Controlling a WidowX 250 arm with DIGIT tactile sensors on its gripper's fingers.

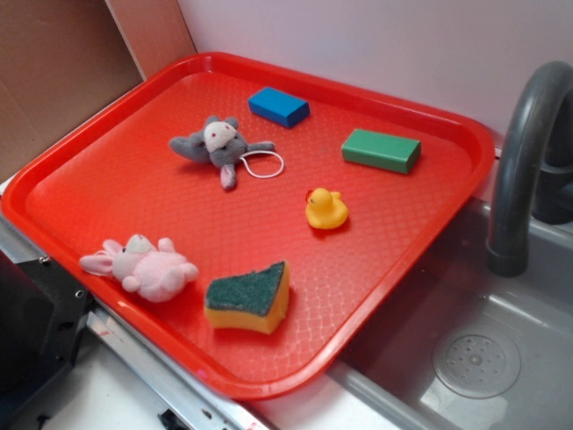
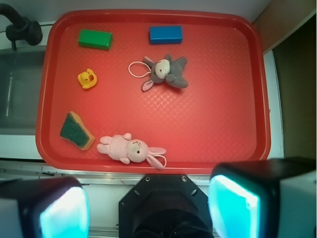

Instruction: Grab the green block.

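Hovering above the red tray (image 2: 247, 89), my gripper (image 2: 148, 206) is spread wide, holding nothing. Far off lies the green block (image 2: 94, 39), near the duck (image 2: 87, 79).

I see a plain pale wall (image 1: 376, 45) behind, a brown cardboard panel (image 1: 54, 72) at the back-left, and a grey metal sink basin (image 1: 501, 340) with a dark curved faucet (image 1: 524, 152) on the right; the light is even.

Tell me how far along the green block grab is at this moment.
Nothing looks done yet. The green block lies untouched near the red tray's far edge, beyond the yellow duck. The gripper is open and empty in the wrist view, back at the tray's near edge. Still left: travel over to the block, descend, close on it and lift.
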